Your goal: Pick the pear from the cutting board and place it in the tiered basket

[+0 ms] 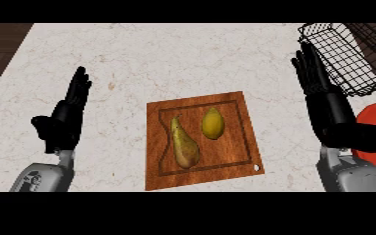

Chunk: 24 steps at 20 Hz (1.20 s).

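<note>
Both hands, left (62, 114) and right (323, 97), fingers straight, flank cutting board (158, 174); pear (183, 144) lies between, untouched

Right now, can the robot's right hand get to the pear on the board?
Probably yes. The pear lies uncovered on the cutting board, with the lemon beside it on the right hand's side. That open hand would likely need to pass over the lemon; nothing else blocks the way.
</note>
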Available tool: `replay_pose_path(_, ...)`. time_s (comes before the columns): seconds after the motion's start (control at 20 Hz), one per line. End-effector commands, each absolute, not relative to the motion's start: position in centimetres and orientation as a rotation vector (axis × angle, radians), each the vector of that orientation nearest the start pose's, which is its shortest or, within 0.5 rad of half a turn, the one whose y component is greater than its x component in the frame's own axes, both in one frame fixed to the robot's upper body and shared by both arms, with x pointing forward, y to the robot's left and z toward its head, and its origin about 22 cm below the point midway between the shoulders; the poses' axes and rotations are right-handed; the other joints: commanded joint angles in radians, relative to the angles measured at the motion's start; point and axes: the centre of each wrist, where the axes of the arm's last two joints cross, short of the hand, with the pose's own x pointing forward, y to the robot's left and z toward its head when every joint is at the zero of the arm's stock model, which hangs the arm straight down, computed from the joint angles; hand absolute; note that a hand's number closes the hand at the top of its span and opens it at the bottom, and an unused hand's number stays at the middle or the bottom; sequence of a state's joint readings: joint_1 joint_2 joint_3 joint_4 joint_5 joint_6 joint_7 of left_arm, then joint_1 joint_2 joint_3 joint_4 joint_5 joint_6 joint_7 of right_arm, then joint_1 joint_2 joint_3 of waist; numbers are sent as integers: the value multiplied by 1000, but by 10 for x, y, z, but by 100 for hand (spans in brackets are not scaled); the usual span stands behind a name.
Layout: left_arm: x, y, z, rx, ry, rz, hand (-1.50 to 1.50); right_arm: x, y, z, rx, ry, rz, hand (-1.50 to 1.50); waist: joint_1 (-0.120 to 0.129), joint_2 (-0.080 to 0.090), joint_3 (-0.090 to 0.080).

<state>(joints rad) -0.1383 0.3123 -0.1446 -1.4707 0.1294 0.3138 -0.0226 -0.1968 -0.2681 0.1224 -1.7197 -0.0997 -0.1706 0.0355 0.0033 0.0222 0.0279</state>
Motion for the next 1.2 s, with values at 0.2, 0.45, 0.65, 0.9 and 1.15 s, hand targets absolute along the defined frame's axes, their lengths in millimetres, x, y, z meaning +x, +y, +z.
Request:
replay_pose_path(0.2,291,234,42,211,-1720,-156,0,310,-159,130,622,-1900,369,150,68,-1,-23)
replay_pose_path(0.45,290,210,39,130,-1713,-146,0,316,-136,76,847,-1580,256,-150,70,10,-22)
replay_pose_path(0.65,285,197,34,131,-1705,-132,0,330,-153,65,1120,-1535,403,-150,52,-2,-23)
replay_pose_path(0.9,274,194,21,154,-1669,-126,0,369,-218,117,1089,-1627,703,-150,24,-13,-27)
replay_pose_path(1.15,271,197,15,171,-1639,-115,0,351,-218,202,691,-1688,1275,-150,-1,-29,-29)
